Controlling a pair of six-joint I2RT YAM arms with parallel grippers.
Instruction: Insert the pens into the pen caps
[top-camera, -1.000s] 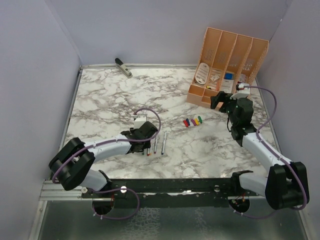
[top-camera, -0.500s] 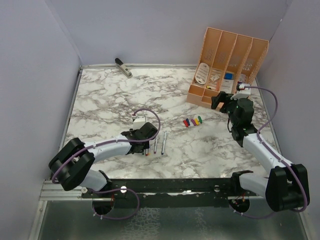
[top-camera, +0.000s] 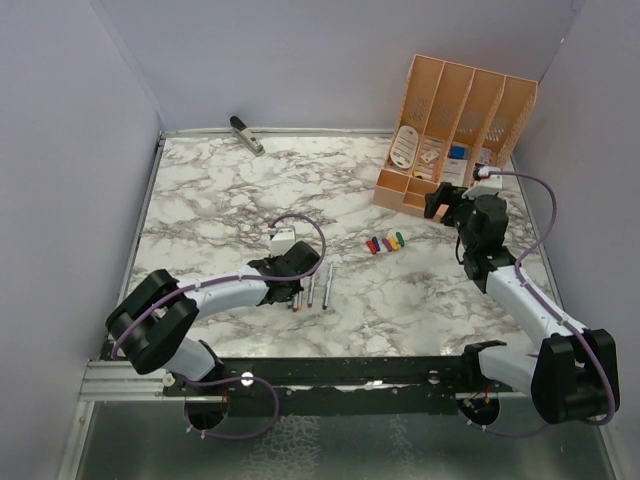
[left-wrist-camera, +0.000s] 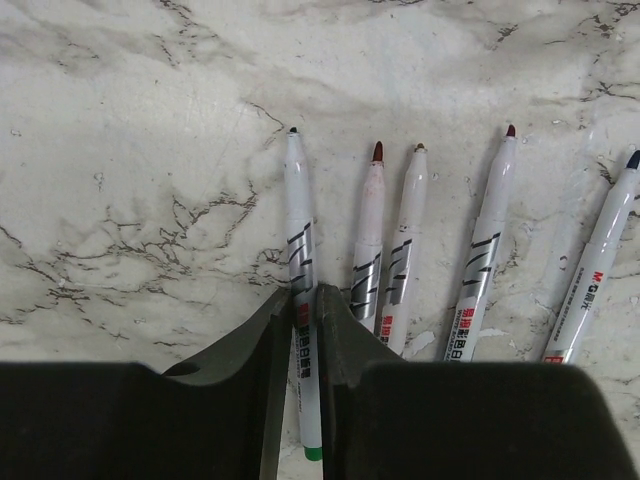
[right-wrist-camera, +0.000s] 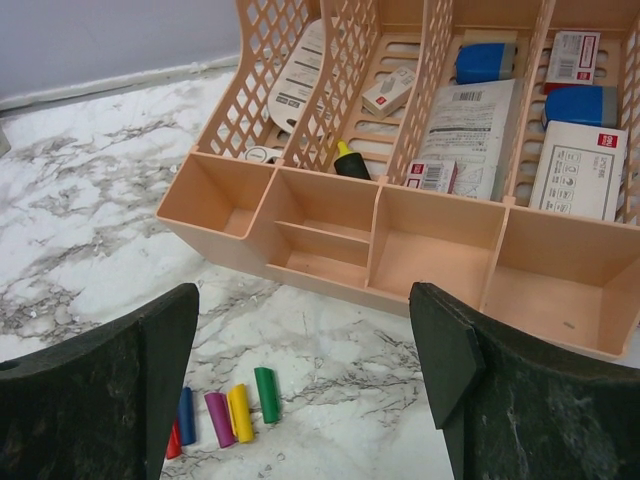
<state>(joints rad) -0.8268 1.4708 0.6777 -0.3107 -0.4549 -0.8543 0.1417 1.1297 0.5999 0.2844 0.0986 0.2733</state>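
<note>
gripper (right-wrist-camera: 305, 350): jaws wide apart
caps (right-wrist-camera: 228, 412): five side by side on table (right-wrist-camera: 90, 225), red partly behind a finger (right-wrist-camera: 105, 390)
organizer (right-wrist-camera: 380, 192): beyond caps, boxes (right-wrist-camera: 580, 168) and highlighter (right-wrist-camera: 349, 160) in rear slots

**Soft, even light, little shadow**

The table (top-camera: 200, 200) was brightly, evenly lit from overhead, with faint shadows and no glare. Close to its camera, the left gripper (left-wrist-camera: 303, 296) was a dark, detailless mass. A pen (left-wrist-camera: 299, 215) and its neighbours were sharp.
</note>
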